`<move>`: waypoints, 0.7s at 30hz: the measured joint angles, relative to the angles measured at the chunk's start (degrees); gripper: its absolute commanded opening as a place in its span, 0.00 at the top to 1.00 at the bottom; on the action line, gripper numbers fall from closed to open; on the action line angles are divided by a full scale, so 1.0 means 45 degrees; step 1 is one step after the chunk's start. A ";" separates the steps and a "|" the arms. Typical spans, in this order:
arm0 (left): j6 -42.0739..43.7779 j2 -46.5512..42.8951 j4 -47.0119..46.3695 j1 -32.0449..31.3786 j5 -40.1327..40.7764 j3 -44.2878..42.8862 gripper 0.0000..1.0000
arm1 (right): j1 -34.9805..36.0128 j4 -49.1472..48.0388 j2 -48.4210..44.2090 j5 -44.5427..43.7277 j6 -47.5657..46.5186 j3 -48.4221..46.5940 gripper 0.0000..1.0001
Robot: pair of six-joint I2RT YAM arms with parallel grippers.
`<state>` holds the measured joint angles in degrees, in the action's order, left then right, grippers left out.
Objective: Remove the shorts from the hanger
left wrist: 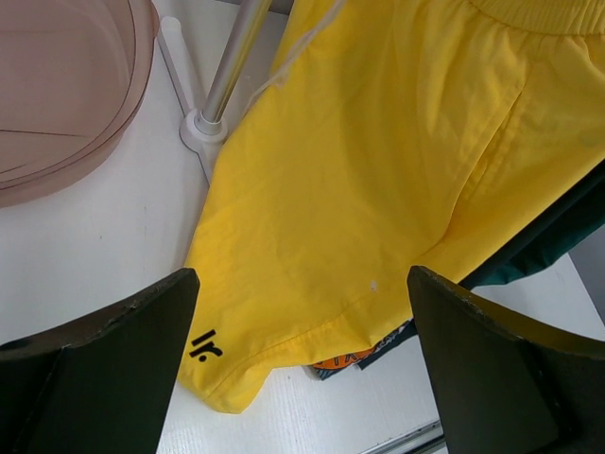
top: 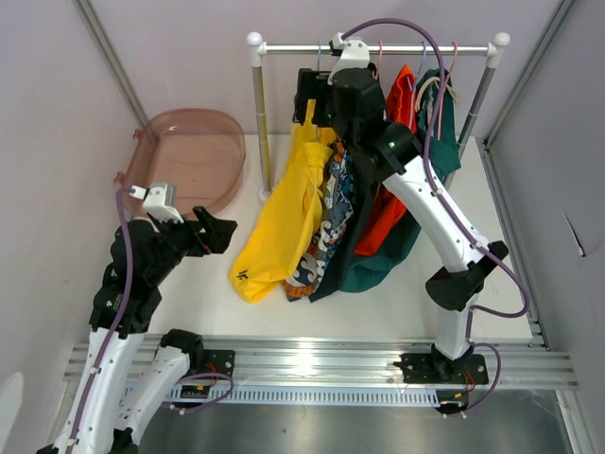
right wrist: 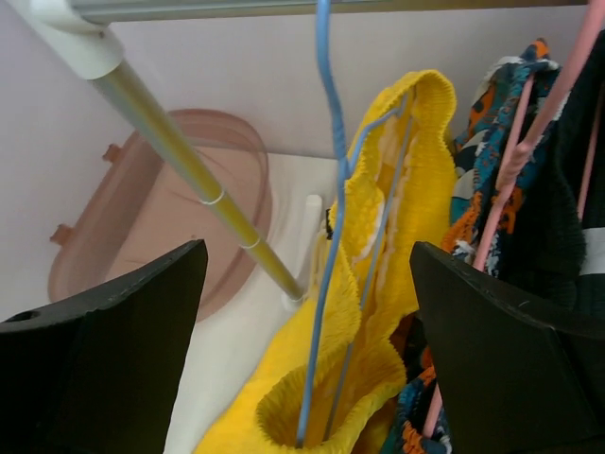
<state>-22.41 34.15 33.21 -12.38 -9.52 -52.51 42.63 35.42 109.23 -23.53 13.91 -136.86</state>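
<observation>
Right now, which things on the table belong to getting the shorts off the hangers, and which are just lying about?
For the job: yellow shorts, patterned shorts, dark shorts, orange-red shorts, teal shorts, blue hanger, pink hanger.
Lying about: pink tub, left of the rack.

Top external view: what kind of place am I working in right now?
Likely a lab test cell, not a home: plain grey panel walls enclose a white tabletop, a silver aluminium rail carries the arm bases, and a small metal clothes rack of colourful fabric shorts looks staged.
</observation>
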 measured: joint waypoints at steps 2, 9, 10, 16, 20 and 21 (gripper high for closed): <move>0.0000 0.0024 -0.0005 -0.0058 0.0015 0.0000 0.01 | -0.0058 -0.0384 -0.0180 -0.0194 -0.0131 0.0636 0.08; 0.0000 0.0389 -0.0005 -0.0107 0.0078 0.0000 0.01 | -0.0340 -0.0942 -0.0437 -0.0170 -0.0102 0.2453 0.24; 0.0000 0.0408 -0.0005 -0.0107 0.0087 0.0000 0.01 | -0.0340 -0.1039 -0.0471 -0.0131 -0.0087 0.2705 0.31; -0.0005 0.0408 -0.0010 -0.0107 0.0175 0.0000 0.01 | -0.0393 -0.1477 -0.0525 0.0199 -0.0063 0.3376 0.94; -0.0005 0.0403 -0.0015 -0.0107 0.0291 0.0000 0.01 | -0.0389 -0.1540 -0.0559 0.0306 0.0015 0.3356 1.00; 0.0000 0.0408 -0.0015 -0.0107 0.0306 0.0000 0.01 | -0.0384 -0.1540 -0.0563 0.0350 -0.0010 0.3351 1.00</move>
<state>-22.41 35.99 33.15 -12.86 -8.14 -52.51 40.91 28.49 106.69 -21.96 13.87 -121.78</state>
